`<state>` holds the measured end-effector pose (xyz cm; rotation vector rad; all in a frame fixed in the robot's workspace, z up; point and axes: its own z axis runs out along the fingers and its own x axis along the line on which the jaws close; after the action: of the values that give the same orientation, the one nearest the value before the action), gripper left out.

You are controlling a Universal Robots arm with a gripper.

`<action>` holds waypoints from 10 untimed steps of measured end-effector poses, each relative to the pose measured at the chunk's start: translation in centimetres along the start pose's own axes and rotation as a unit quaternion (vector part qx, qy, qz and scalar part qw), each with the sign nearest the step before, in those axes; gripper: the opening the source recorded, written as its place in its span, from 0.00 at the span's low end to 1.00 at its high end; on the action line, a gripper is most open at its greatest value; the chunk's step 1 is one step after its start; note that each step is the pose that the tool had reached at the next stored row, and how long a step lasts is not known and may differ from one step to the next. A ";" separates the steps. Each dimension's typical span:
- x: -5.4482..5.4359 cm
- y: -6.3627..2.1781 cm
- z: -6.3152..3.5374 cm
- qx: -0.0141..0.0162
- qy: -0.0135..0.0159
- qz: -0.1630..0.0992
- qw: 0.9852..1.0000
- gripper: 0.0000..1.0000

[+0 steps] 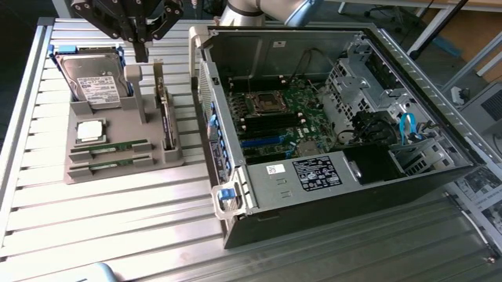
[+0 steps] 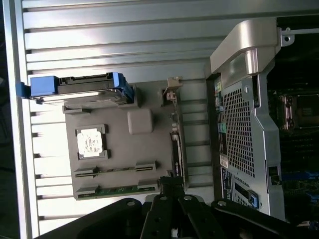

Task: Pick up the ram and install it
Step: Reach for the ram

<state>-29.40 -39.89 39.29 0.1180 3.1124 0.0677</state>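
Ram: two look-alike thin, narrow green circuit-board sticks with small dark chips; cannot tell which one is meant. First ram stick stands on its long edge in a long slot of the grey plastic holder tray, just beside the tray's processor pocket. Second ram stick stands on its long edge in the next slot, parallel, at the tray's outer end. Neither is touched.

Tray contents: small square silver processor chip sits in a square pocket mid-tray. Silver hard drive with white label and blue carrier leans at the tray end opposite the sticks. Dark narrow board stands on its long edge along the tray side nearest the case. The tray rests on a slatted aluminium table.

Open black and grey computer case lies on its side just beside the tray. Inside it are a green motherboard with a bare metal processor socket, black and blue slots, a grey drive cage and a blue cable.

Black gripper hangs high over the tray's dark-board side, well apart from both sticks, jaws clenched together on nothing.
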 end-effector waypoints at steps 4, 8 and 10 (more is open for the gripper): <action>0.3 -0.02 -0.01 0.000 0.000 0.000 1.000 0.11; 0.7 -0.05 -0.02 0.000 0.000 0.000 1.000 0.11; 0.8 -0.06 -0.03 0.000 0.000 0.000 1.000 0.11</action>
<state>-30.24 -39.89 39.30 0.1180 3.1125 0.0676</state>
